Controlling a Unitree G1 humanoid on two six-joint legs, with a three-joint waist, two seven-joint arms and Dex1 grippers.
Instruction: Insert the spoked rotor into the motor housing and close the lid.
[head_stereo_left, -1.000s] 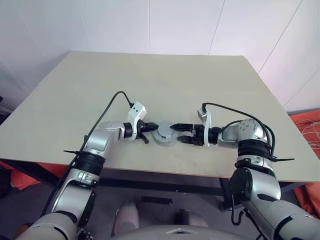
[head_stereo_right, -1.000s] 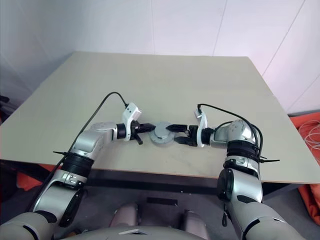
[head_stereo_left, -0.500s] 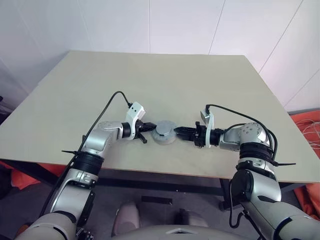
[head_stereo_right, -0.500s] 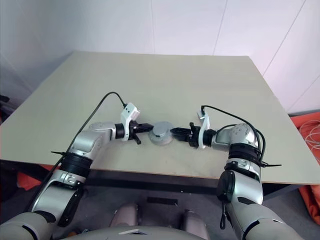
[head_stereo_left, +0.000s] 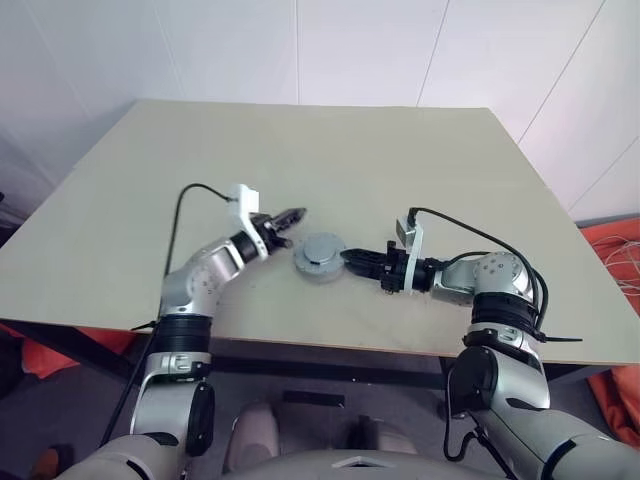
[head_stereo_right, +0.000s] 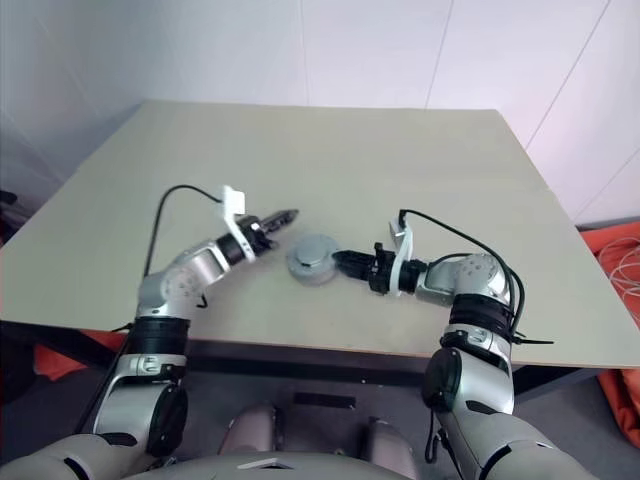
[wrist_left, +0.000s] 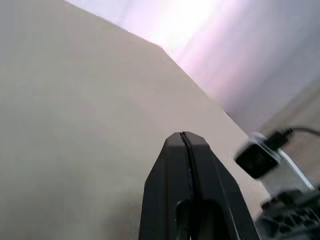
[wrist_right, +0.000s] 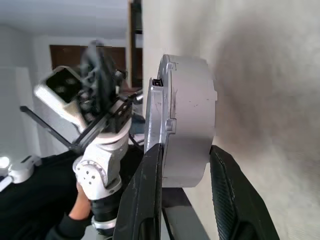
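Note:
The motor housing (head_stereo_left: 320, 257) is a squat grey round case held just above the table (head_stereo_left: 400, 170). The thin lid (wrist_right: 154, 107) lies flat on it. The spoked rotor is hidden. My right gripper (head_stereo_left: 348, 260) reaches in from the right and is shut on the housing's (wrist_right: 192, 115) right edge. One finger (wrist_right: 150, 190) is on the lid side and the other on the base side. My left gripper (head_stereo_left: 295, 214) hangs shut and empty, up and to the left of the housing, apart from it. In the left wrist view its fingertips (wrist_left: 186, 140) are pressed together over bare table.
The tan table stretches wide behind and to both sides of the housing. Its front edge (head_stereo_left: 330, 345) runs just below the arms. White walls stand behind it. Orange material (head_stereo_left: 612, 248) lies on the floor at the far right.
My left gripper has come off the housing's left edge and swung up and to the left. My right gripper's fingers have closed on the housing's right edge.

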